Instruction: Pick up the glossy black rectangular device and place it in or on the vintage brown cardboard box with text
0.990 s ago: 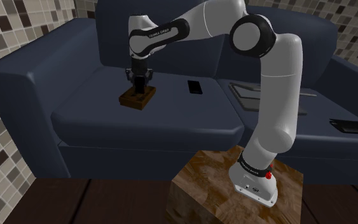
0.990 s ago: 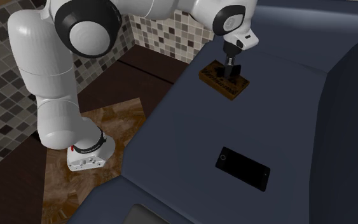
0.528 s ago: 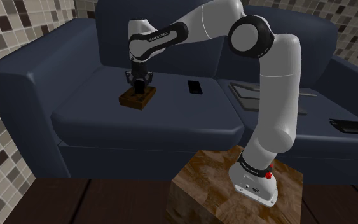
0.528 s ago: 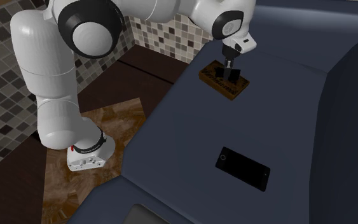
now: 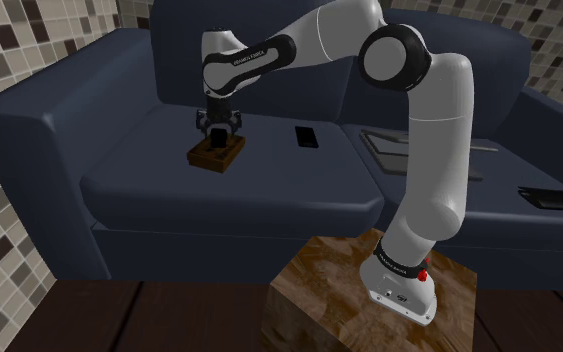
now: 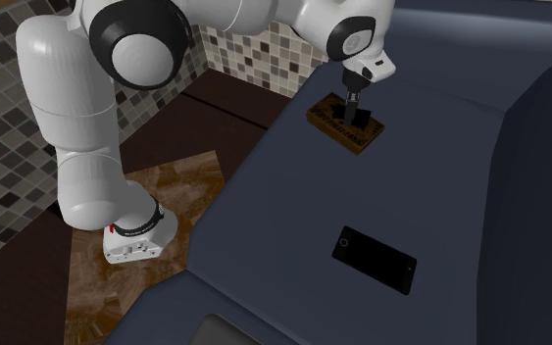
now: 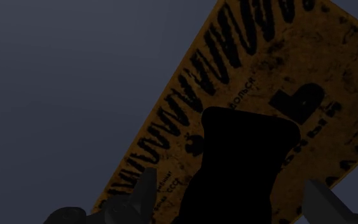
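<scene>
The black device [image 7: 244, 153] sat right under the claw [image 5: 219, 138], between its two fingers [image 7: 142, 194] and over the printed top of the brown box [image 6: 325, 120]. The fingers stood apart. In the wrist view a strip of box showed between each finger and the device, so nothing was clasped. The device's long axis ran away from the hand, with its rounded short end pointing outward. It crossed the box's rows of black lettering at a slant. Whether it lay flat or leaned, I could not tell. The box rested on the seat of the dark blue sofa [image 5: 169, 180], towards the shoulder view's left and on the far side from the stand [image 5: 319, 290]. A flat black phone [image 5: 307, 136] lay on the same seat, to the box's right in that view and clear of the claw.
</scene>
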